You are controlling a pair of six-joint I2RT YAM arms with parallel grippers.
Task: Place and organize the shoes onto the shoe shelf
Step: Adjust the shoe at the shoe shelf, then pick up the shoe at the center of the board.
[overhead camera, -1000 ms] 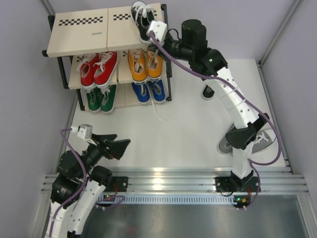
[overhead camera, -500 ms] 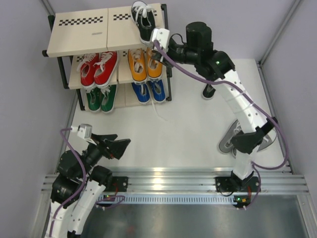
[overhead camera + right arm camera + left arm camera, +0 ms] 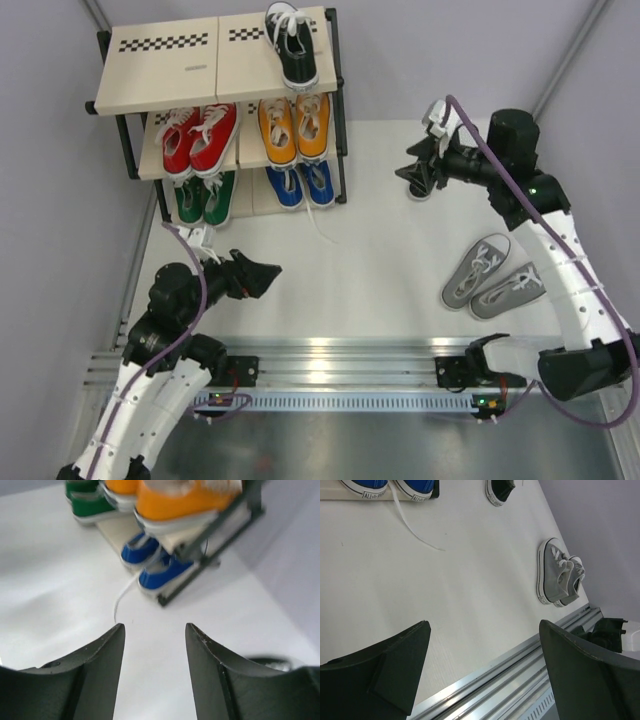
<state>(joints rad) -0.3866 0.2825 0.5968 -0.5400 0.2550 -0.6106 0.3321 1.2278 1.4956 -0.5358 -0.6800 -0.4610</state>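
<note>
The shoe shelf (image 3: 160, 65) stands at the back left. One black shoe (image 3: 293, 45) sits on its top board. The middle board holds the red pair (image 3: 200, 138) and the orange pair (image 3: 293, 128); the bottom board holds the green pair (image 3: 205, 198) and the blue pair (image 3: 302, 185). A second black shoe (image 3: 424, 192) lies on the table right of the shelf, partly hidden by my open, empty right gripper (image 3: 412, 172), which hovers over it. The grey pair (image 3: 490, 280) lies at the right front. My left gripper (image 3: 262, 277) is open and empty over the near left table.
A loose white lace (image 3: 318, 222) trails from the blue pair onto the table. Metal rails (image 3: 340, 355) run along the near edge. Walls close in on both sides. The left wrist view shows the grey pair (image 3: 557, 575) and the black shoe (image 3: 499, 490) far ahead.
My right gripper has left the black shoe on the top board and swung right and down towards the black shoe on the table. My left arm has reached forward and right.
</note>
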